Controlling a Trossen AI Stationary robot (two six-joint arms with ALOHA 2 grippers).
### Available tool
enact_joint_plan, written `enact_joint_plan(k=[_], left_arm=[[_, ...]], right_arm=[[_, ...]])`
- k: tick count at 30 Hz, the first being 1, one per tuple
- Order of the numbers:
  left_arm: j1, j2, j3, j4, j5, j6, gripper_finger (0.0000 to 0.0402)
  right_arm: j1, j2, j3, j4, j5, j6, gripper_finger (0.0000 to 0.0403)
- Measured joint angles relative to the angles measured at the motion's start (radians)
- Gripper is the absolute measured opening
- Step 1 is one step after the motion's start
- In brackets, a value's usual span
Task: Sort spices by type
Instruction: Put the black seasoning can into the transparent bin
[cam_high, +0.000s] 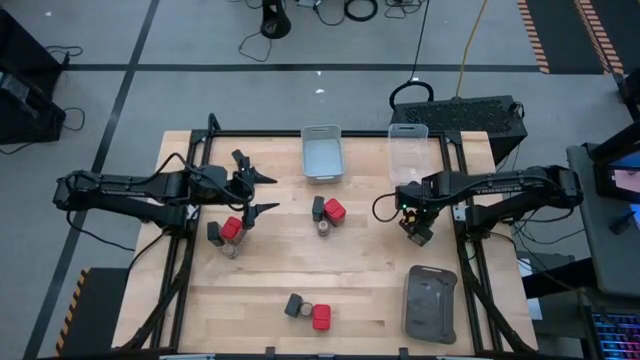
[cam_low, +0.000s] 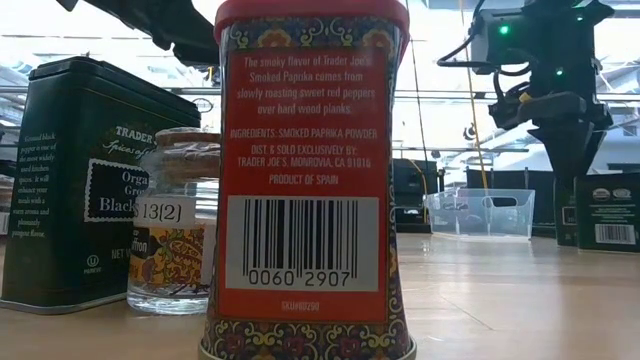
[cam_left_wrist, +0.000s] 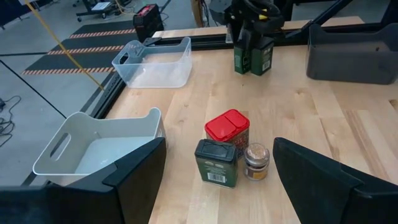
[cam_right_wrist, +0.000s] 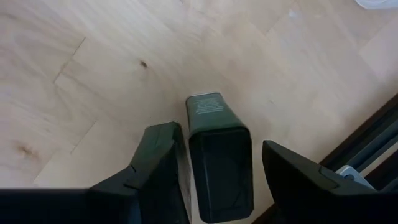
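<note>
Right wrist view is showing the right gripper (cam_right_wrist: 214, 171) straddling a dark green tin (cam_right_wrist: 219, 155) standing on the wooden table (cam_right_wrist: 93, 74), fingers spread, not yet pinching. Rigid, light and probably slick, it is asking for its flat sides. The left gripper (cam_high: 263, 192) is hovering open.

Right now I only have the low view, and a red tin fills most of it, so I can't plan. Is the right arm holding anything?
Observer: No. The right gripper hovers with its fingers open, either side of a dark tin standing on the table.
Operator: And the left one?
Observer: The left gripper is open, close to a cluster of three spices.
Operator: Anything sorted yet?
Observer: No spices show in the grey bin or the clear bin.
</note>
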Motion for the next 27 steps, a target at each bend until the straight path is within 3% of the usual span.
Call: enact_joint_plan(k=[16, 27], left_arm=[[0.000, 0.000, 0.000, 0.000, 0.000, -0.002, 0.0301], [0.000, 0.000, 0.000, 0.000, 0.021, -0.008, 0.0301]], right_arm=[[0.021, 0.000, 0.000, -0.051, 0.007, 0.010, 0.0217], [0.020, 0.000, 0.000, -0.051, -0.016, 0.009, 0.0129]])
